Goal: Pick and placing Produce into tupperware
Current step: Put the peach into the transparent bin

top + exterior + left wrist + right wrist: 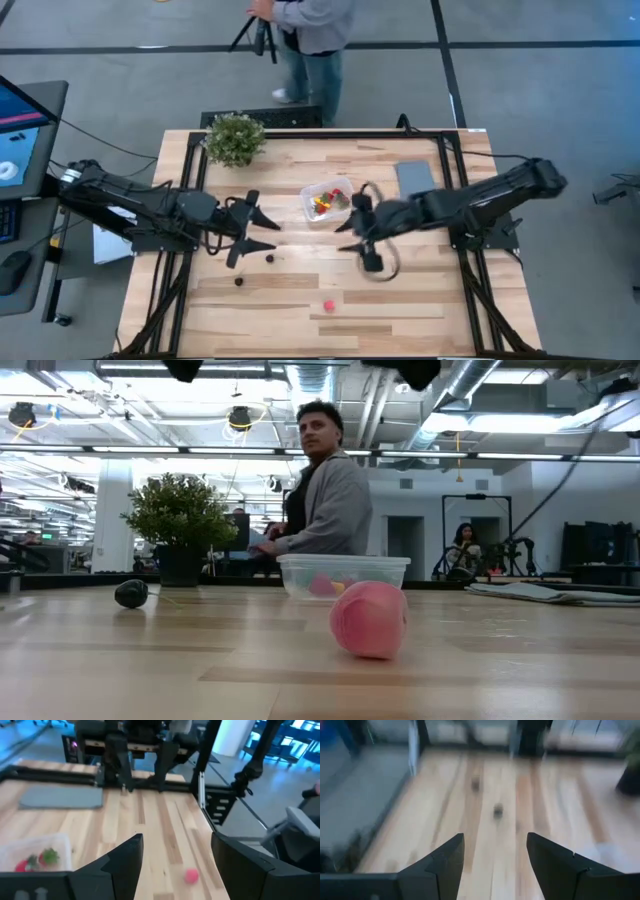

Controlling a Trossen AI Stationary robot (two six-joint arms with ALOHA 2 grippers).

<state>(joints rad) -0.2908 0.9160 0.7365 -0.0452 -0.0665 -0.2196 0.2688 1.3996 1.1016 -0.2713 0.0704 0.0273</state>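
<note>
Care matters here: both pincers, left and right, hang spread and empty, so the nearer dark berry wants a straight drop before going into the tupperware.

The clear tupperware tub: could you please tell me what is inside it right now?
The tub holds a small pile of produce: red strawberry-like pieces with green tops and something yellow. An exact count, and anything lying beneath the pile, cannot be made out.

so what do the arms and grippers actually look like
Both arms are matte black with chunky jointed links and loose black cables looping beside them. The left gripper and right gripper each end in two flat, dark, pointed fingers. No markings are visible.
</note>
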